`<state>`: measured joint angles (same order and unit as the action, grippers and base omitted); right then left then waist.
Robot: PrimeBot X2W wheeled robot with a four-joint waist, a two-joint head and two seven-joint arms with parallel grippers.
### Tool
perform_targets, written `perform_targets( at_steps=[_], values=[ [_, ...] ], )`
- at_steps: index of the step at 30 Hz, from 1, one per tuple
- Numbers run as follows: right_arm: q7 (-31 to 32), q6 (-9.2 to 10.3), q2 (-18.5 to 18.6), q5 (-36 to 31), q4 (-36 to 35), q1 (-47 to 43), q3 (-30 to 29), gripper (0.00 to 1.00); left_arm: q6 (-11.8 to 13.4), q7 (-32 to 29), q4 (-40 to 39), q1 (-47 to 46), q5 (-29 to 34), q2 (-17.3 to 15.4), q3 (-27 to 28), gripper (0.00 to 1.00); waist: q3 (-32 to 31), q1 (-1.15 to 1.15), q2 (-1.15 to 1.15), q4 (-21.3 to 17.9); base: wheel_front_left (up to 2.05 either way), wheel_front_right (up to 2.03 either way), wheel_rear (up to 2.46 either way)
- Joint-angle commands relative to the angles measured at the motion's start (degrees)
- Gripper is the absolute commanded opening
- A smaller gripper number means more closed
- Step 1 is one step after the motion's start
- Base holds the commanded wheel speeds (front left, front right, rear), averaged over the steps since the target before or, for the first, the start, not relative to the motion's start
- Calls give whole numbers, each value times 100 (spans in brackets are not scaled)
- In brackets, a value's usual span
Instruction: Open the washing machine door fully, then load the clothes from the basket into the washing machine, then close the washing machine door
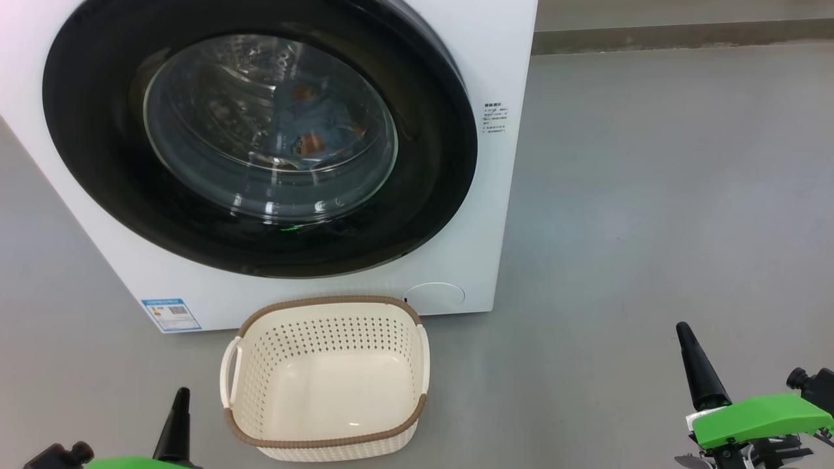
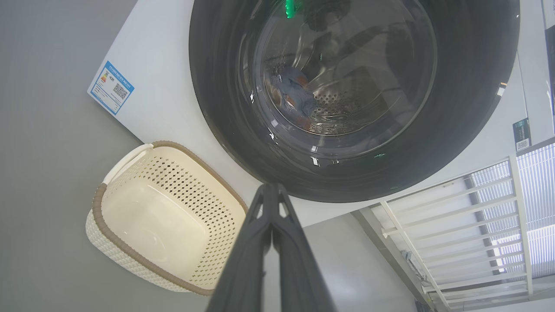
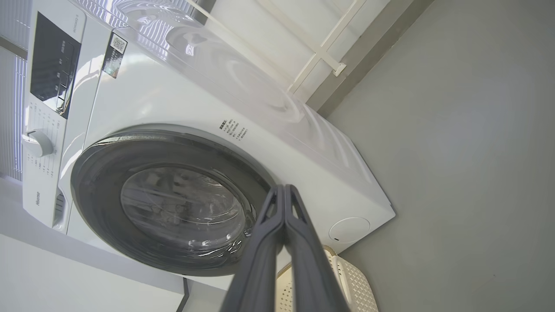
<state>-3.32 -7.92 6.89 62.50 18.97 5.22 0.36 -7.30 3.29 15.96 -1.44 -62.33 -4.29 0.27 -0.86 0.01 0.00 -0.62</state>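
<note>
The white washing machine [image 1: 456, 52] stands ahead with its round black-rimmed door [image 1: 430, 163] closed flat against the front. Through the glass I see the light blue clothes [image 1: 313, 127] with orange prints lying in the steel drum, the clothes [image 2: 295, 93] also visible in the left wrist view. The cream basket [image 1: 326, 312] sits on the floor just before the machine, nothing inside. My left gripper [image 1: 181, 397] is shut at the lower left, short of the basket. My right gripper [image 1: 683, 331] is shut at the lower right, well clear of both. Both pairs of fingers [image 2: 271, 195] [image 3: 284, 193] press together, holding nothing.
Grey floor [image 1: 651, 195] spreads to the right of the machine up to a wall skirting [image 1: 684, 32]. A blue label [image 1: 171, 314] is stuck on the machine's lower left front. A control panel with a knob [image 3: 38, 143] shows in the right wrist view, and white railings [image 2: 455, 216] beside the machine.
</note>
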Motion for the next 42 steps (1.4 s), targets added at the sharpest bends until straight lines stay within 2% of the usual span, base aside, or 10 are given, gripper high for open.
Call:
perform_targets(
  at_steps=[1,42],
  values=[
    [38,23,8,111,-181,165,32,0,4,-42,-158,-278,-95,-49,143,0,1,0,0,1,0,0,0],
    [736,38,-292,2204,-380,154,-505,0,7,-734,-177,-454,-2212,91,506,0,63,0,0,46,0,0,0]
  ],
)
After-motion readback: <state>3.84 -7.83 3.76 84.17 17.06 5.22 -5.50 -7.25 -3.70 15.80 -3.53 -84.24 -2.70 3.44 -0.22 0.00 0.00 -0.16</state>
